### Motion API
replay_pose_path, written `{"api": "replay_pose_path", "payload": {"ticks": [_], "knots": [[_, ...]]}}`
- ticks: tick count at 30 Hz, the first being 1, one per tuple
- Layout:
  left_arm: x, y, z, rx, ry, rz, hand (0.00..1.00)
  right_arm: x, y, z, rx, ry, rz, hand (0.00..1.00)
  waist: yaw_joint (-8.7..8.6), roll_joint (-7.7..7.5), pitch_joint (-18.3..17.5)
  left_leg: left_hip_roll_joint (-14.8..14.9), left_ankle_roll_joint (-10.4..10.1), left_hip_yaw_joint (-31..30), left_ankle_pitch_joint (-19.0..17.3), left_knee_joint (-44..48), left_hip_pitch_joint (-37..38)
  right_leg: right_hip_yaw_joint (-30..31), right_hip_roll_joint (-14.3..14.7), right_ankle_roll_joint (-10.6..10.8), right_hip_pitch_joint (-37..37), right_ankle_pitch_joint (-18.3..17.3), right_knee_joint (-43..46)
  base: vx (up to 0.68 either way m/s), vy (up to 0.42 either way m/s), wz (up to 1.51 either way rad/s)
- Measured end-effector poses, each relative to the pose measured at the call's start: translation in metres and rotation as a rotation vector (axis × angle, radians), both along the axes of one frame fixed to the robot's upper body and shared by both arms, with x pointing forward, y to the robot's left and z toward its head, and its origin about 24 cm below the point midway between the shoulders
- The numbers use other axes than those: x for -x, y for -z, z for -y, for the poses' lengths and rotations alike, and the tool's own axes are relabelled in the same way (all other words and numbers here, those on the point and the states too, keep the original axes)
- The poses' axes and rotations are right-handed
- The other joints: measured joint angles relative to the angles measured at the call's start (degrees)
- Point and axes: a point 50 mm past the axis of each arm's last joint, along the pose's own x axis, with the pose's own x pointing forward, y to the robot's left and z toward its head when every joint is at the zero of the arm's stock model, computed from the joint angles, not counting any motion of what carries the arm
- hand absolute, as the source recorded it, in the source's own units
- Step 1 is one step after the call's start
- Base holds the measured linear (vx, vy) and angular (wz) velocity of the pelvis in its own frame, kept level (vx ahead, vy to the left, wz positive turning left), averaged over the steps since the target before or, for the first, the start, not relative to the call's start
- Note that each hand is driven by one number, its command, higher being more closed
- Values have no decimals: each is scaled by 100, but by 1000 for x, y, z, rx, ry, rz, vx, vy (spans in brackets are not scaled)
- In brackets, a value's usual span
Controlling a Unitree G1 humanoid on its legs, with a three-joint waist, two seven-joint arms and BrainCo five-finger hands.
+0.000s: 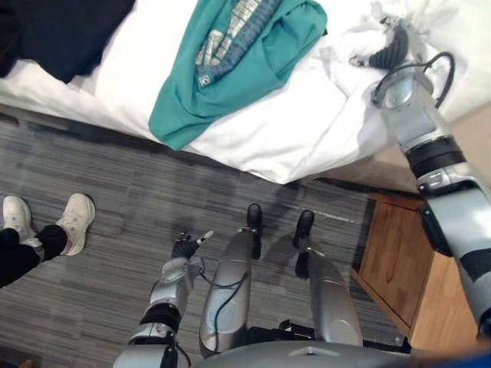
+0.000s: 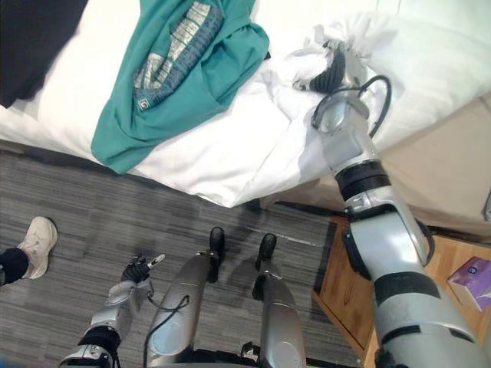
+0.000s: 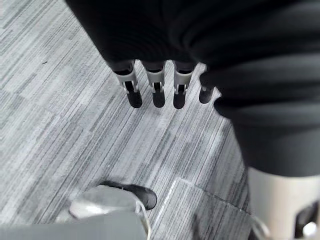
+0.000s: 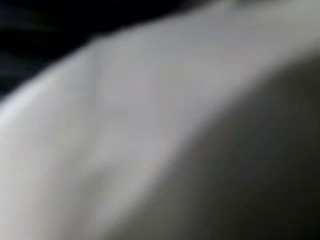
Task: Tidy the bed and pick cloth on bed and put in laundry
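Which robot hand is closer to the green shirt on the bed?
Right. The right hand rests on the white bedding just beside the green shirt; the left hand hangs down over the grey carpet, off the bed.

Your robot's right arm (image 1: 454,211) is a smooth silver-grey shell with black bands at the joints, and the left arm (image 1: 164,295) matches it. The right hand (image 1: 390,47) wears a dark ribbed cover (image 3: 250,75). On the left hand (image 1: 184,247) you'll see silver fingers (image 3: 133,82) ending in dark tips.
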Motion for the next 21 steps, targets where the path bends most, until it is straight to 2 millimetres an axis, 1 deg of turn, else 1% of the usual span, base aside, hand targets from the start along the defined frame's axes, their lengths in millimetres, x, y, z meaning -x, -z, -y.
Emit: {"api": "replay_pose_path", "payload": {"ticks": [2, 3, 5, 8, 11, 14, 16, 17, 18, 19, 20, 21], "knots": [[-1, 1, 4, 31, -11, 3, 0, 1, -3, -1, -23, -18, 17, 100, -5, -3, -3, -2, 2, 76, 21, -42, 1, 57, -6, 2, -50, 25, -3, -33, -6, -14], [-1, 1, 6, 44, -15, 4, 0, 1, -3, -2, -46, -39, 28, 100, -34, -4, -4, 4, 3, 109, 22, -44, 4, 93, -1, 11, -59, 37, -9, -12, 5, -13], [-2, 0, 9, 47, -7, 8, 0, 1, -1, -1, -100, -61, 45, 100, -65, 2, -13, 13, 2, 135, 22, -44, 20, 114, 4, 17, -48, 52, -31, 4, 8, -10], [-4, -1, 11, 46, 5, 12, 0, 2, 13, -4, -234, -97, 82, 100, -96, 0, -14, 38, -13, 202, 14, -64, 206, 147, 15, 23, 143, 94, -137, 35, 13, -10], [-6, -2, 15, 49, 28, 22, 0, 8, 45, -9, -389, -119, 115, 100, -152, -18, -28, 37, -51, 245, -8, -226, 638, 155, 15, 22, 511, 94, -205, 48, 19, -8], [-8, -5, 19, 56, 40, 29, 0, 20, 68, -12, -554, -143, 156, 100, -217, -25, -38, 39, -60, 369, -14, -387, 954, 256, 20, 21, 727, 94, -270, 44, 23, -17], [-2, 0, 20, 56, 41, 5, 0, 28, 86, -17, -649, -155, 168, 100, -322, -36, -45, 33, -78, 482, -24, -502, 1241, 356, 24, 30, 952, 101, -354, 51, 28, -30], [4, 4, 23, 60, 40, -13, 0, 39, 103, -18, -715, -143, 179, 100, -378, -65, -83, 17, -83, 544, -27, -619, 1468, 437, 28, 34, 1117, 104, -417, 55, 29, -26], [9, 7, 23, 63, 36, -26, 0, 45, 114, -18, -753, -127, 180, 100, -430, -74, -168, 9, -83, 553, -27, -674, 1524, 448, 28, 34, 1168, 104, -454, 79, 23, -23], [19, 14, 25, 70, 28, -56, 0, 59, 141, -17, -826, -78, 163, 0, -518, -118, -401, -8, -84, 606, -26, -806, 1647, 479, 28, 35, 1248, 104, -540, 103, 17, -22], [31, 21, 26, 73, 29, -88, 0, 72, 166, -15, -873, -27, 135, 0, -604, -157, -592, -21, -91, 685, -26, -933, 1812, 551, 33, 37, 1344, 105, -608, 123, 17, -26], [36, 24, 27, 73, 34, -104, 0, 80, 177, -14, -889, -1, 122, 0, -637, -162, -673, -34, -105, 711, -17, -1008, 1907, 591, 35, 37, 1405, 104, -635, 125, 22, -30]]}}
